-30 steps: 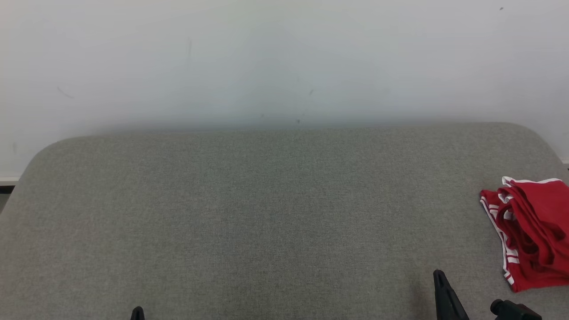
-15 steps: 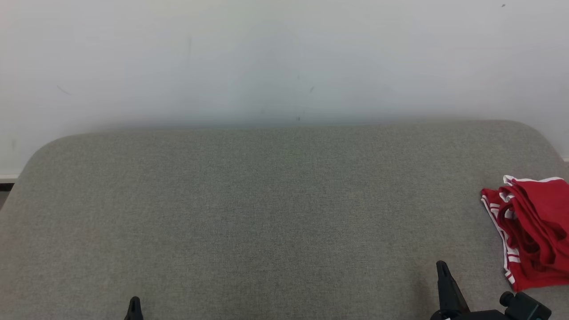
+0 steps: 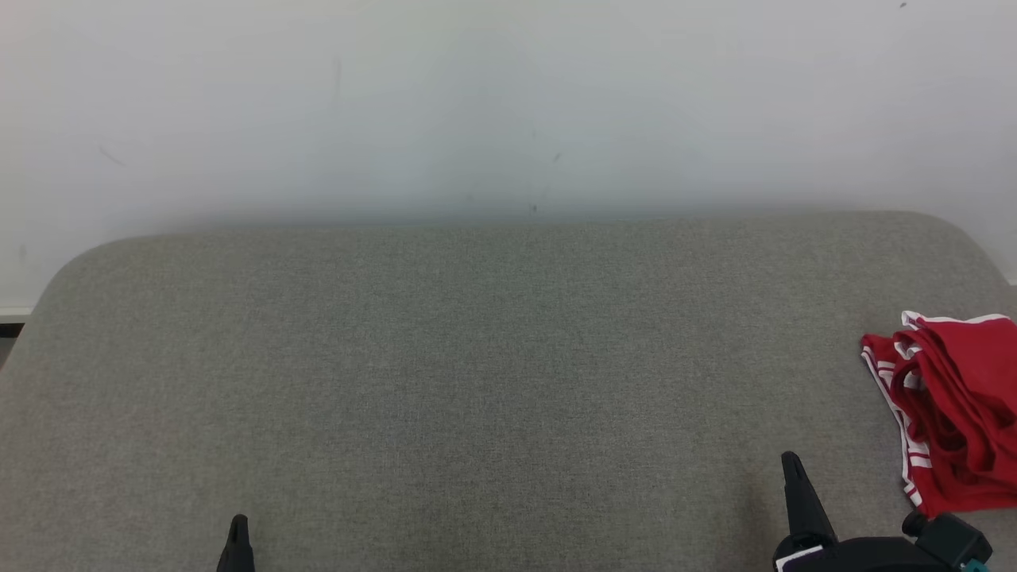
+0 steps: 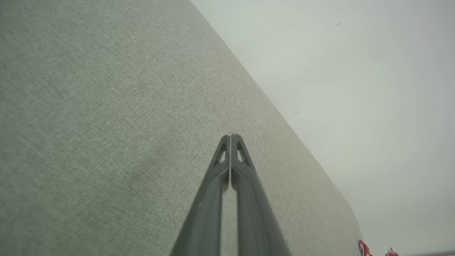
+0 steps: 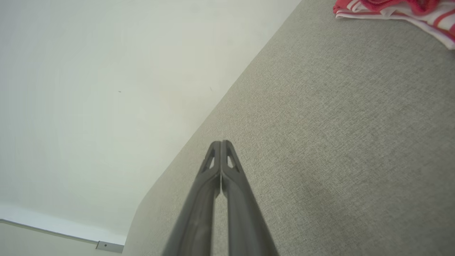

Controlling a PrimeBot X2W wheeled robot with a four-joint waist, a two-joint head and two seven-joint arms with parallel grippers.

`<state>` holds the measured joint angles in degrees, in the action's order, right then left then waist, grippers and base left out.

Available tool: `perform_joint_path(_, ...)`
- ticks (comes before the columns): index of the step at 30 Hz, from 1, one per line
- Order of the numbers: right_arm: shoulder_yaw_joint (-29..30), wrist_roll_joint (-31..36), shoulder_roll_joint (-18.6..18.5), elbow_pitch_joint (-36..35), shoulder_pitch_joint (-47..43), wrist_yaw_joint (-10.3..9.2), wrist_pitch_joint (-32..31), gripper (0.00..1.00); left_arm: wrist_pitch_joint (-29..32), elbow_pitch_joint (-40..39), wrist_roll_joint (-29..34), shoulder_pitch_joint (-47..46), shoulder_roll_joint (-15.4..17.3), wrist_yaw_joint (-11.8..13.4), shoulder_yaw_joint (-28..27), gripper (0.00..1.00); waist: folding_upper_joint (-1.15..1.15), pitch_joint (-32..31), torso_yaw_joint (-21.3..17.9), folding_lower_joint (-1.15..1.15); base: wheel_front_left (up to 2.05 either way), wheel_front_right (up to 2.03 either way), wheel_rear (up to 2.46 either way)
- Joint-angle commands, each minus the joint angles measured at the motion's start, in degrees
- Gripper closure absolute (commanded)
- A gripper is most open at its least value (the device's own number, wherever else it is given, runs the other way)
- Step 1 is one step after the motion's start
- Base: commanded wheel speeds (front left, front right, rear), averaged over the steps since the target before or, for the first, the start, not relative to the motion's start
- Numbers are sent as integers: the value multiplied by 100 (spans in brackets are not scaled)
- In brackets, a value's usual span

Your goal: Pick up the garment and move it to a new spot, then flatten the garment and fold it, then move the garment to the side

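From the head view, the red garment (image 3: pixel 953 413) with white-striped edging lies bunched in loose folds out at 3 o'clock on the grey fabric-covered tabletop (image 3: pixel 477 357), running off the picture's edge there. The pale wall (image 3: pixel 508 103) stands behind at 12 o'clock. The left end effector (image 3: pixel 238 524) pokes up at about 7 o'clock and the right end effector (image 3: pixel 789 462) at about 5 o'clock, the latter near the garment but apart from it.

The left wrist view gives what the head view can't: the left end effector (image 4: pixel 230 137) has its two fingers pressed together along their tips, nothing between them, above bare cloth, and a sliver of the garment (image 4: pixel 362 248) peeks in at 5 o'clock. The right wrist view does the same for the right end effector (image 5: pixel 221 143): fingers pressed together, gripping nothing. The garment (image 5: pixel 391 9) sits up at 1 o'clock, well clear of the tips, and a skirting strip (image 5: pixel 53 232) runs along the wall's foot at 7 o'clock.
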<state>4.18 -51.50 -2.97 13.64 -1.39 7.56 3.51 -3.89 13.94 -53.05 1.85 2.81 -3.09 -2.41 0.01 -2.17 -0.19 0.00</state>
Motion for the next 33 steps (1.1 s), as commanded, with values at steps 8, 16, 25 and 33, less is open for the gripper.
perform_joint_path(8, 45, -659, 6, -43, 220, -6, -156, 100, 160, -47, -632, -241, 9, -99, -87, 100, -1, 25, 2, 0, 0, 0, 0)
perform_joint_path(16, 77, -1231, 8, -30, 316, -7, -299, 100, 311, -39, -1169, -343, 9, -155, -141, 100, -1, 51, 4, 0, 0, 0, 0)
perform_joint_path(25, 108, -1746, 9, -19, 405, -7, -430, 100, 450, -30, -1686, -435, 10, -207, -195, 100, -1, 78, 7, 0, 0, 0, 0)
perform_joint_path(33, 131, -2180, 11, -9, 473, -8, -539, 100, 557, -22, -2097, -512, 10, -251, -237, 100, -1, 102, 9, 0, 0, 0, 0)
